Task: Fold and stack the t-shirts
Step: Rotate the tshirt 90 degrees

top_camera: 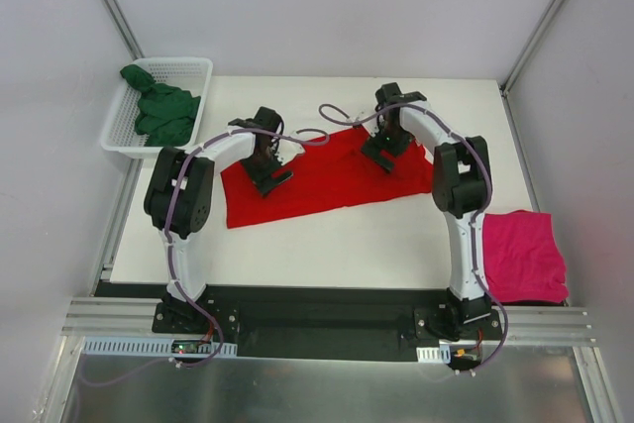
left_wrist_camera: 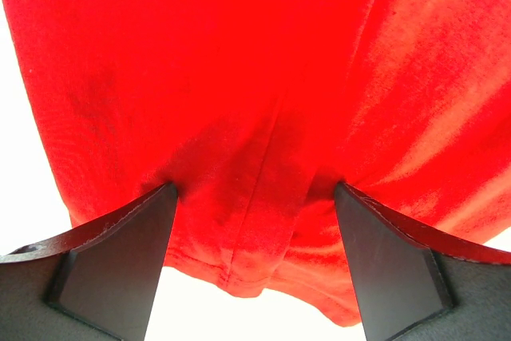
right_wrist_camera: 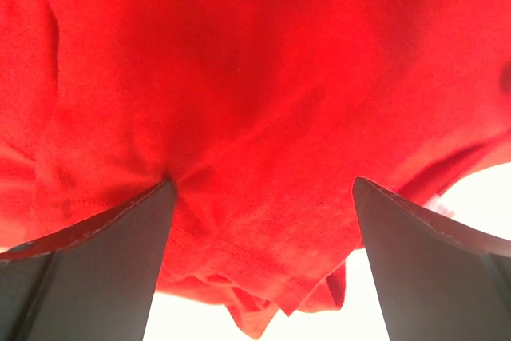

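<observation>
The red t-shirt (top_camera: 327, 177) lies spread across the middle of the table (top_camera: 327, 245), its long edge slanting from near left to far right. My left claw (left_wrist_camera: 254, 189) sits on its left part and my right claw (right_wrist_camera: 263, 185) on its right part. On both, the jaws stand wide apart, tips pressed down into the cloth, which puckers where they touch. A seam runs between my left fingers (left_wrist_camera: 128, 253).

My wrists and cables cover bits of the shirt's far edge, and red cloth lies under the fingertips. A hem shows just beside each claw, with white table beyond it.

A broad strip of table runs between the shirt and my bases. The magenta t-shirt (top_camera: 525, 253) lies at the near right edge, partly behind my right arm. The green t-shirt (top_camera: 158, 111) is heaped in the basket (top_camera: 188, 66), far left.
</observation>
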Controlling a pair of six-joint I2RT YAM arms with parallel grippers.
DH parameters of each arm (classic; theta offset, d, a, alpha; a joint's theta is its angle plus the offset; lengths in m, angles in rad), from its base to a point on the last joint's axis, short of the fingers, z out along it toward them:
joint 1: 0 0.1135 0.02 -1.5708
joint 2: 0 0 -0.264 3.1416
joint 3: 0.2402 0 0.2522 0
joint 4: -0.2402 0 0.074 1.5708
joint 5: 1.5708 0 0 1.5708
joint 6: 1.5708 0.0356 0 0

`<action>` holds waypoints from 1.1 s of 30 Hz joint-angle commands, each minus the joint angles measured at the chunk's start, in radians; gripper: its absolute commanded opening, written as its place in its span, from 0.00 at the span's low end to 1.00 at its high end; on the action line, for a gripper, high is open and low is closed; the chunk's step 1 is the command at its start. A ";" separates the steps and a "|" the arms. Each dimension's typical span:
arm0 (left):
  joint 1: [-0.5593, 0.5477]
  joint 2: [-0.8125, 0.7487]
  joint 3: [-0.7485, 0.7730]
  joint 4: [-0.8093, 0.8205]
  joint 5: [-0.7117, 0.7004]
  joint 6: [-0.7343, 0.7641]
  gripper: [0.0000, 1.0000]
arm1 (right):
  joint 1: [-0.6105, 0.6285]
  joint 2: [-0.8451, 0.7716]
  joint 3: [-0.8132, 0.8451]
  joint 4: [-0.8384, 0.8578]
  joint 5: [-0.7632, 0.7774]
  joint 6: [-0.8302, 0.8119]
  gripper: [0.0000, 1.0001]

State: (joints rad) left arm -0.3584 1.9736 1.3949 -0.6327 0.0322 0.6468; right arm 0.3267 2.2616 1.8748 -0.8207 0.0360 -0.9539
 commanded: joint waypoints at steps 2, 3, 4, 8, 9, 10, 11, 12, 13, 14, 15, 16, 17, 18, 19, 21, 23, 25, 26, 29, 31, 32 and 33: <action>0.010 -0.025 -0.025 -0.027 -0.046 0.008 0.81 | -0.011 0.065 0.174 -0.374 -0.134 -0.066 0.97; 0.010 -0.030 -0.020 -0.028 -0.046 0.008 0.80 | -0.009 0.073 0.187 -0.423 -0.125 -0.074 0.97; 0.010 -0.032 -0.019 -0.027 -0.048 0.010 0.81 | -0.012 0.063 0.176 -0.420 -0.116 -0.069 0.97; 0.010 -0.036 -0.008 -0.027 -0.055 0.011 0.81 | -0.026 -0.042 0.125 -0.330 -0.097 -0.054 0.97; 0.010 -0.044 -0.004 -0.027 -0.057 0.014 0.81 | -0.026 -0.051 0.133 -0.336 -0.091 -0.051 0.97; 0.010 -0.048 -0.001 -0.027 -0.057 0.011 0.81 | -0.029 -0.069 0.145 -0.348 -0.091 -0.046 0.96; 0.009 -0.065 0.004 -0.030 -0.055 0.010 0.81 | -0.031 -0.074 0.170 -0.371 -0.091 -0.045 0.97; 0.004 -0.076 0.013 -0.028 -0.055 0.007 0.81 | -0.031 -0.080 0.179 -0.420 -0.079 -0.046 0.97; -0.008 -0.087 0.021 -0.030 -0.055 0.005 0.81 | -0.037 -0.098 0.176 -0.435 -0.071 -0.042 0.97; -0.022 -0.113 0.029 -0.030 -0.055 0.004 0.82 | -0.043 -0.117 0.150 -0.452 -0.070 -0.040 0.97; -0.033 -0.123 0.047 -0.032 -0.054 0.007 0.82 | -0.048 -0.134 0.130 -0.454 -0.064 -0.037 0.96; -0.045 -0.131 0.059 -0.032 -0.049 0.008 0.82 | -0.057 -0.152 0.101 -0.452 -0.055 -0.031 0.97; -0.072 -0.130 0.075 -0.032 -0.045 0.010 0.82 | -0.061 -0.183 0.077 -0.448 -0.042 -0.023 0.97; -0.085 -0.122 0.108 -0.032 -0.041 0.011 0.82 | -0.064 -0.194 0.025 -0.443 -0.007 -0.014 0.97; -0.099 -0.113 0.127 -0.033 -0.035 0.011 0.82 | -0.072 -0.206 0.000 -0.437 0.002 -0.008 0.97; -0.140 -0.065 0.188 -0.033 -0.034 0.016 0.82 | -0.084 -0.232 -0.061 -0.423 0.018 0.012 0.97; -0.177 0.000 0.254 -0.033 -0.008 0.031 0.82 | -0.103 -0.237 -0.089 -0.420 0.022 0.020 0.97; -0.194 0.046 0.298 -0.035 0.003 0.039 0.82 | -0.113 -0.238 -0.137 -0.410 0.024 0.012 0.97; -0.201 0.097 0.347 -0.035 0.006 0.050 0.82 | -0.118 -0.235 -0.146 -0.397 0.031 0.009 0.97; -0.224 0.200 0.465 -0.038 0.002 0.066 0.82 | -0.127 -0.212 -0.163 -0.385 0.027 -0.011 0.97; -0.241 0.249 0.524 -0.039 -0.006 0.077 0.82 | -0.132 -0.197 -0.161 -0.367 0.033 -0.013 0.97; -0.246 0.287 0.567 -0.039 -0.006 0.083 0.82 | -0.132 -0.195 -0.160 -0.345 0.033 -0.011 0.97; -0.252 0.303 0.581 -0.039 -0.002 0.089 0.82 | -0.133 -0.194 -0.160 -0.330 0.041 -0.008 0.97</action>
State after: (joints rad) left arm -0.5964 2.1975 1.8744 -0.6403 0.0185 0.6971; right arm 0.1947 2.0605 1.7081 -1.1881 0.0536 -0.9554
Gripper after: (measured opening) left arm 0.822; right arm 0.969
